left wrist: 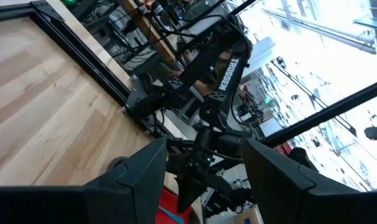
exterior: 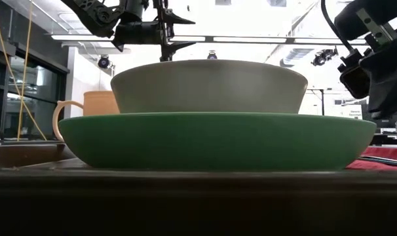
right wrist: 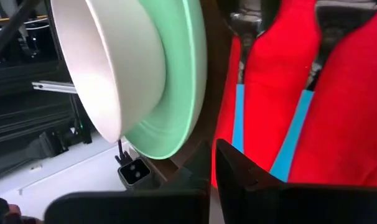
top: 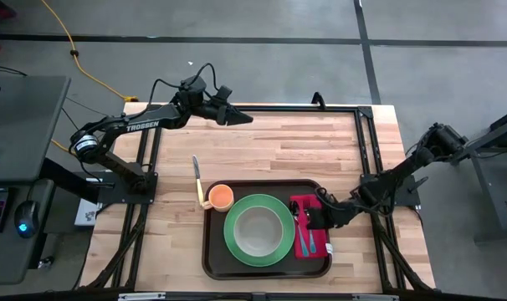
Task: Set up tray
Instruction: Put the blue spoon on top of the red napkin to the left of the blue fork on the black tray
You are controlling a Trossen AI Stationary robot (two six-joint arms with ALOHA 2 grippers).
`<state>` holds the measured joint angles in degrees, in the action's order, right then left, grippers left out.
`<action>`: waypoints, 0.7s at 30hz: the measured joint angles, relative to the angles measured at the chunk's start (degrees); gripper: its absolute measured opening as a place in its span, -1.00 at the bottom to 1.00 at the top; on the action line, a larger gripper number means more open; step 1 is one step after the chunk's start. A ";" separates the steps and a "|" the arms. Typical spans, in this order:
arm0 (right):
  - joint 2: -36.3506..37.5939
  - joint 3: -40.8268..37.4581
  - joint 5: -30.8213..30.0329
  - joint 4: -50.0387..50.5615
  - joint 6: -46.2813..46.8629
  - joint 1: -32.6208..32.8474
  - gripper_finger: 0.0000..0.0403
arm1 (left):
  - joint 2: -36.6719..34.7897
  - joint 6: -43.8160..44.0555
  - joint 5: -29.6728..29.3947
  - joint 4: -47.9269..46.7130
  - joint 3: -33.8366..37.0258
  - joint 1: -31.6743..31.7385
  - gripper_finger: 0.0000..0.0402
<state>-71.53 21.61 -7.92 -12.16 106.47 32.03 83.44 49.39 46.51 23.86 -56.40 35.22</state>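
Observation:
The dark brown tray (top: pixel 212 259) lies at the table's near edge. On it sit a green plate (top: pixel 233 242) with a pale bowl (top: pixel 258 230), an orange mug (top: pixel 220 197) and a magenta napkin (top: pixel 314 242). Two teal-handled utensils (right wrist: pixel 238 124) lie on the napkin. A yellow-handled knife (top: pixel 197 180) lies on the table to the left of the tray. My right gripper (top: pixel 312 219) is shut, low over the napkin beside the utensils. My left gripper (top: pixel 245 119) is open, raised over the far edge. My right gripper (right wrist: pixel 212 149) comes in low from the table's right, its shut fingers over the napkin (right wrist: pixel 269 81) next to the utensil handles. Nothing shows between the fingers, and I cannot tell whether they touch the napkin.
Bare wood fills the table's far half (top: pixel 304 142) and the strip left of the tray. A black frame (top: pixel 362 134) runs along the far and right edges. A desk with a keyboard and mouse (top: pixel 23 219) stands beyond the table's left side.

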 joint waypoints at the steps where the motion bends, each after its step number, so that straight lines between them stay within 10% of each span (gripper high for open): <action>1: 0.00 0.75 0.07 1.02 0.03 0.00 -1.00 | 0.00 -0.10 0.26 0.00 0.00 0.00 0.21; 11: -1.60 14.68 -0.03 28.27 -1.34 0.00 -1.00 | 0.00 -4.60 3.94 -1.08 0.00 0.07 0.21; 21: -12.66 23.68 2.39 31.46 -1.94 0.00 -1.00 | 0.02 -15.02 4.86 -15.40 0.00 4.16 0.21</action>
<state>-84.19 45.29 -5.54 19.30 104.53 32.03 83.46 34.37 51.37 8.46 -56.40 39.39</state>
